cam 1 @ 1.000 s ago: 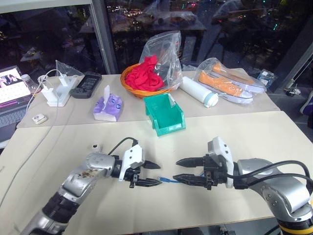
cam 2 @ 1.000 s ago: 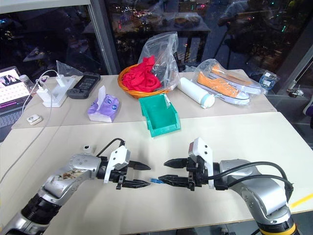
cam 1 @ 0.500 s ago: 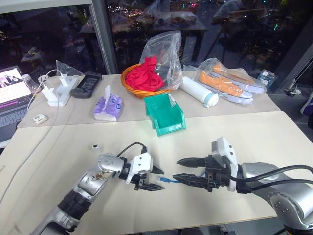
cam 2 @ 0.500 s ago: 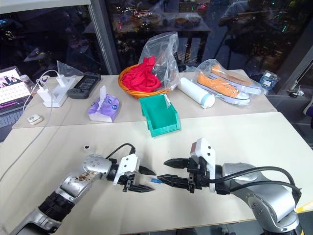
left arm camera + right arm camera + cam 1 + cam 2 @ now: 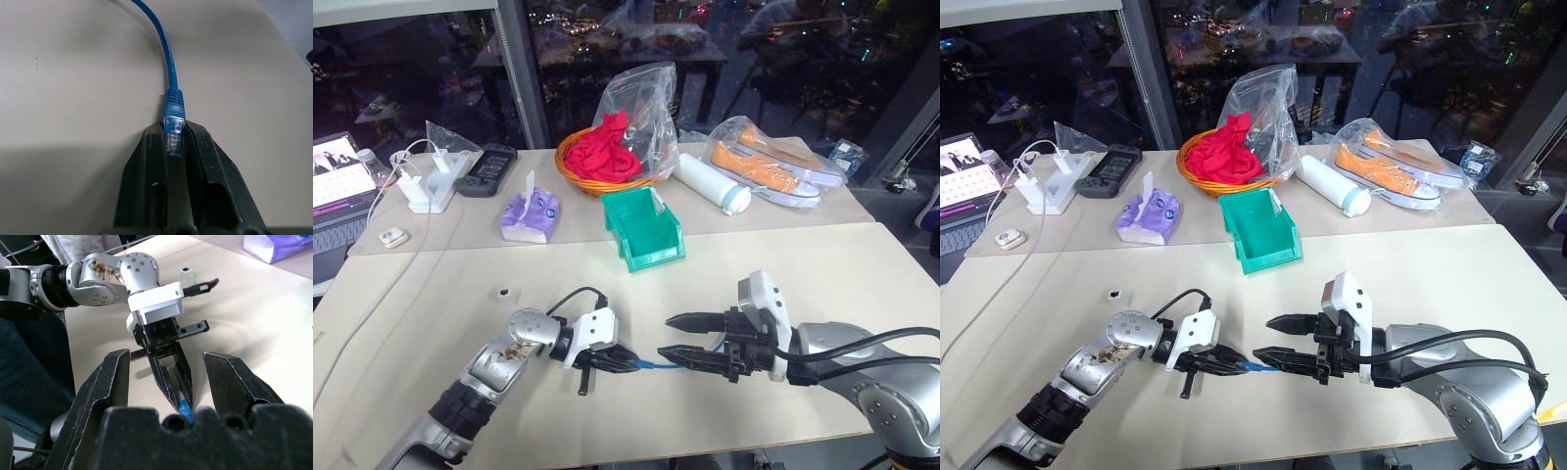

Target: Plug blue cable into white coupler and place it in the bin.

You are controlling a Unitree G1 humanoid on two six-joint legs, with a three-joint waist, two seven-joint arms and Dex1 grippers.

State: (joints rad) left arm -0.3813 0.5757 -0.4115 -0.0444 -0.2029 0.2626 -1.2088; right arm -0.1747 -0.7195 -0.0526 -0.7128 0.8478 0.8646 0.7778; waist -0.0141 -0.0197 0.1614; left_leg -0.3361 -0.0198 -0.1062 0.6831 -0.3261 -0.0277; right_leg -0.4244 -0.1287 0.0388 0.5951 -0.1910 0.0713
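The blue cable (image 5: 168,58) lies on the pale table, and its clear plug (image 5: 174,132) is pinched between my left gripper's (image 5: 628,363) fingers, which are shut on it. From there the cord (image 5: 651,365) runs right, past the lower finger of my right gripper (image 5: 671,336). That gripper faces the left one, open, with nothing between its fingers. The right wrist view looks straight at the left gripper with the plug (image 5: 184,407) at its tip. The white coupler (image 5: 503,291) sits alone on the table just beyond the left arm's wrist. The teal bin (image 5: 644,230) stands further back, mid-table.
Along the back are an orange basket of red cloth (image 5: 607,157), a purple tissue pack (image 5: 530,213), a white tube (image 5: 713,184), bagged orange shoes (image 5: 764,166), white chargers (image 5: 431,181), a black device (image 5: 487,168) and a laptop (image 5: 333,186).
My left gripper dropped a little onto the cable's plug and closed on it. The right gripper stayed open in about the same place.
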